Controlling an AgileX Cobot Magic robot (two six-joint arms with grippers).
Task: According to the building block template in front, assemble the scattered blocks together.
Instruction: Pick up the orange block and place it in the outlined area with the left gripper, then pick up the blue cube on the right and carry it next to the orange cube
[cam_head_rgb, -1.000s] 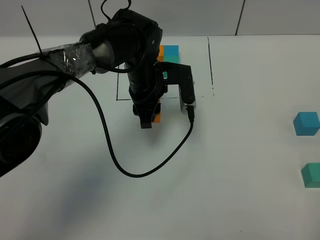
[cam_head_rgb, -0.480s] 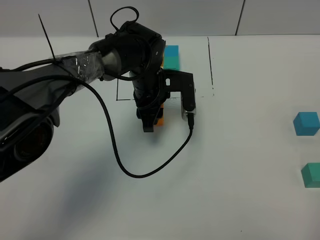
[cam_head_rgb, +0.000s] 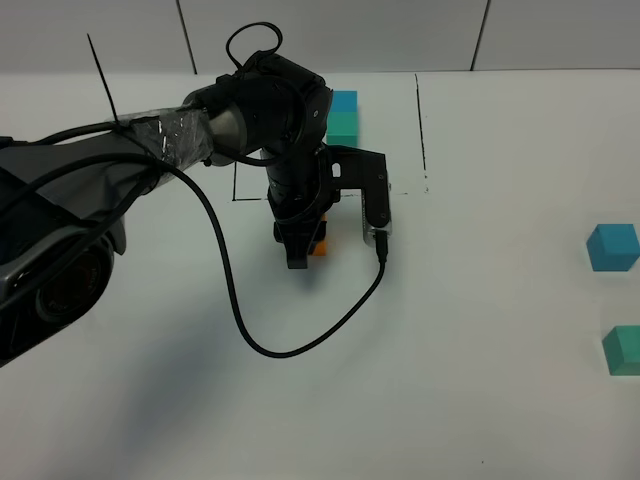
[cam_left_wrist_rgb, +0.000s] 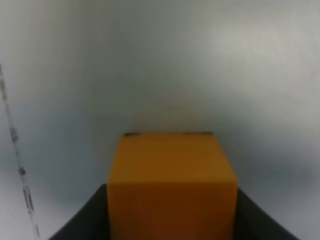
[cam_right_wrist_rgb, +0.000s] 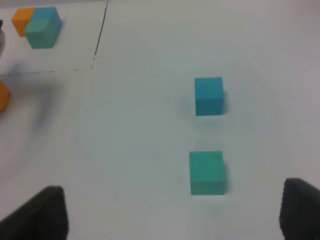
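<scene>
My left gripper (cam_head_rgb: 298, 258) is shut on the orange block (cam_head_rgb: 319, 243), just in front of the black frame's near line. In the left wrist view the orange block (cam_left_wrist_rgb: 172, 182) fills the space between the dark fingers (cam_left_wrist_rgb: 80, 222), close above the white table. The building block template (cam_head_rgb: 343, 113) lies behind the arm, its blue and teal cubes showing and its orange cube hidden. The blue block (cam_head_rgb: 612, 247) and the teal-green block (cam_head_rgb: 622, 350) sit apart at the far right. My right gripper (cam_right_wrist_rgb: 175, 202) hangs open above the blue block (cam_right_wrist_rgb: 208, 95) and teal-green block (cam_right_wrist_rgb: 206, 172).
A black cable (cam_head_rgb: 300, 340) loops from the left arm over the table in front of it. The template's black frame line (cam_head_rgb: 421, 130) runs right of the arm. In the right wrist view the template (cam_right_wrist_rgb: 40, 22) lies far off.
My left gripper has shifted slightly right and toward the front with the orange block in it, and less of the block shows. The blue and teal-green blocks have not moved.
</scene>
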